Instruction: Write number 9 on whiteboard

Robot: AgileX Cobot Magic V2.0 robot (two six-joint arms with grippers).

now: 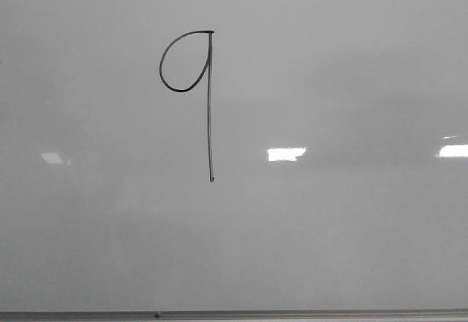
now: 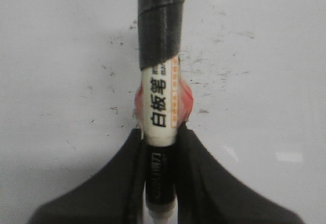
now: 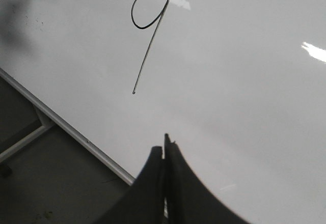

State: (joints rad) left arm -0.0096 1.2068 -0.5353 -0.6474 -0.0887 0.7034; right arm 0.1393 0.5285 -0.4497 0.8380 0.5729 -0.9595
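Observation:
The number 9 (image 1: 208, 102) is drawn in thin black line on the whiteboard (image 1: 351, 234), a rounded loop at the top and a long straight tail below. It also shows in the right wrist view as the number 9 (image 3: 149, 35) on the whiteboard (image 3: 244, 107). My left gripper (image 2: 160, 140) is shut on a whiteboard marker (image 2: 159, 107), white-bodied with black tape on its far end, held over the whiteboard (image 2: 61, 81). My right gripper (image 3: 165, 150) is shut and empty, hanging near the board's edge, apart from the 9. Neither gripper appears in the front view.
A thin metal edge strip (image 1: 234, 314) runs along the board's near side, seen too as the edge strip (image 3: 66, 127) with dark floor (image 3: 46, 183) beyond it. Bright light reflections (image 1: 285, 154) lie on the board. Small dark specks (image 2: 219, 71) dot the surface by the marker.

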